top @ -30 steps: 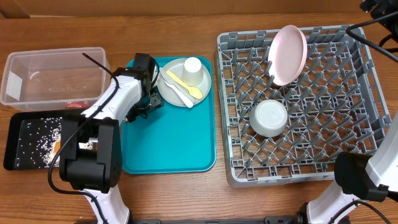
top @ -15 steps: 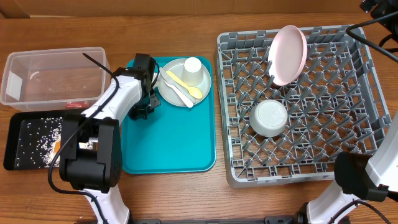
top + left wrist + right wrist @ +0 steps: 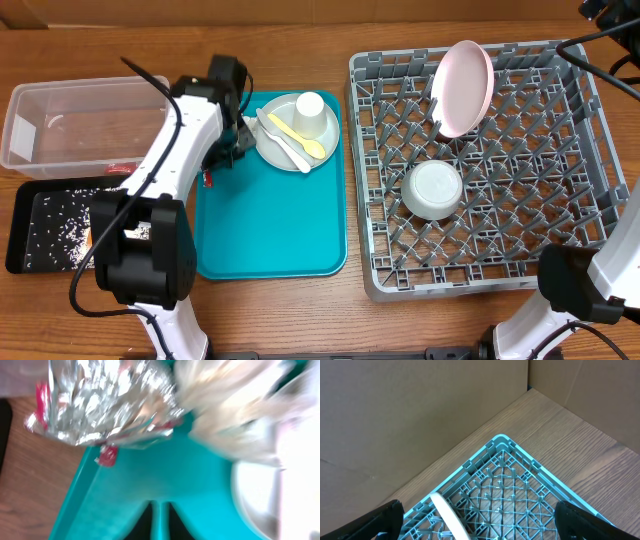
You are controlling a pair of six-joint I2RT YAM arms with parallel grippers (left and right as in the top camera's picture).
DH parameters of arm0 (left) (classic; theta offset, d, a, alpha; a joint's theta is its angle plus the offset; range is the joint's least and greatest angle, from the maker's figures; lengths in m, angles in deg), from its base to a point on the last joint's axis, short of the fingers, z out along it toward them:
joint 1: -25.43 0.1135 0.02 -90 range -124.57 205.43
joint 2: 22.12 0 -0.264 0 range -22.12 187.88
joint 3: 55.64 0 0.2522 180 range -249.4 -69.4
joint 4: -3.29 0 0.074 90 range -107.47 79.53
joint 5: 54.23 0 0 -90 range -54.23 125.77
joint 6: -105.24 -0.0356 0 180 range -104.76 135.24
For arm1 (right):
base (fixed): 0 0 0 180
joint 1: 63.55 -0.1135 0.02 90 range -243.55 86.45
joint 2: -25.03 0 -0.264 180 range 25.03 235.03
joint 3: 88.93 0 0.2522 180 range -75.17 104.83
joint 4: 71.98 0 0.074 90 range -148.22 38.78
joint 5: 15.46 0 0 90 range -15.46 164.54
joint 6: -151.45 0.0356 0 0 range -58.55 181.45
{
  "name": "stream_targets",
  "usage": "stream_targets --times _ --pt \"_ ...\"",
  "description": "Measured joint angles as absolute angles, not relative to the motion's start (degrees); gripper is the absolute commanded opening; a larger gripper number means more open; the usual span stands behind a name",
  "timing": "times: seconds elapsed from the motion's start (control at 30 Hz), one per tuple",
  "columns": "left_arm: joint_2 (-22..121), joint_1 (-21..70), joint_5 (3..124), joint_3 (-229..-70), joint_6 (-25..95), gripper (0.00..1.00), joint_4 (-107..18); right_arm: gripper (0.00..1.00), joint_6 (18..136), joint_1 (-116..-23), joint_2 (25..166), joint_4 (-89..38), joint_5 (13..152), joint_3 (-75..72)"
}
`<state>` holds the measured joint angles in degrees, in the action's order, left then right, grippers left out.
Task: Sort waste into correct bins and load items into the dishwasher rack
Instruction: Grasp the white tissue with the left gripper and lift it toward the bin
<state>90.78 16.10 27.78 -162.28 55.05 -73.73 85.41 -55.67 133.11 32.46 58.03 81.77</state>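
My left gripper (image 3: 160,512) hangs over the left edge of the teal tray (image 3: 270,230), its fingers almost together with only tray showing in the thin slit. Ahead of it lie a crinkled silver foil wrapper (image 3: 105,405), a crumpled white tissue (image 3: 225,405) and a small red packet (image 3: 106,455), all blurred. On the tray a grey plate (image 3: 275,155) carries a white cup (image 3: 311,112), a yellow spoon (image 3: 298,136) and a white utensil (image 3: 290,150). The dishwasher rack (image 3: 560,150) holds an upright pink plate (image 3: 463,88) and an upturned grey bowl (image 3: 432,190). My right gripper (image 3: 477,510) is wide open above the rack's far corner.
A clear tub (image 3: 60,125) stands at the far left with a red packet (image 3: 122,168) inside. In front of it a black tray (image 3: 25,220) holds scattered rice grains (image 3: 65,220) and an orange cube (image 3: 91,236). Cardboard walls rise behind the table.
My left gripper went from open to nearly shut, and the left arm rose a little, staying near the plate's left edge. The right arm has not moved.
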Motion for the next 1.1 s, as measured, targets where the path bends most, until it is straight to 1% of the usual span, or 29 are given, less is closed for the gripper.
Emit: stream_targets --times 0.03,0.13,0.27,0.4,0.47,0.6,0.83,0.9,0.97,1.0,1.03,1.1 --pt "90.8 16.1 27.9 -163.4 55.3 0.64 -73.1 1.0 85.4 -55.7 133.1 32.4 58.0 81.8" --pt "90.8 16.1 28.0 -164.7 55.3 0.66 -69.8 1.0 85.4 -55.7 133.1 32.4 58.0 81.8" --pt "90.8 16.1 29.6 -164.6 52.4 0.77 -65.6 1.0 85.4 -55.7 133.1 32.4 58.0 81.8" --pt "91.4 16.1 31.1 -164.6 48.6 0.94 -63.9 1.0 85.4 -55.7 133.1 32.5 58.0 81.8" --pt "92.1 16.1 31.5 -164.6 47.6 0.94 -63.5 1.0 85.4 -55.7 133.1 32.4 58.0 81.8" --pt "93.5 16.1 32.2 -164.6 49.0 0.9 -64.7 1.0 85.4 -55.7 133.1 32.4 58.0 81.8" --pt "96.3 16.1 35.7 -164.6 54.6 0.74 -65.6 1.0 85.4 -55.7 133.1 32.5 58.0 81.8" --pt "97.1 16.1 36.7 -164.6 56.1 0.66 -65.5 1.0 85.4 -55.7 133.1 32.5 58.0 81.8" --pt "97.7 16.1 37.4 -164.6 57.2 0.51 -65.5 1.0 85.4 -55.7 133.1 32.5 58.0 81.8" --pt "98.0 16.1 37.6 -164.6 57.5 0.45 -65.5 1.0 85.4 -55.7 133.1 32.4 58.0 81.8" --pt "98.2 16.1 37.7 -164.6 57.8 0.41 -65.5 1.0 85.4 -55.7 133.1 32.5 58.0 81.8" --pt "98.4 16.1 37.8 -164.6 58.4 0.36 -65.3 1.0 85.4 -55.7 133.1 32.5 58.0 81.8"
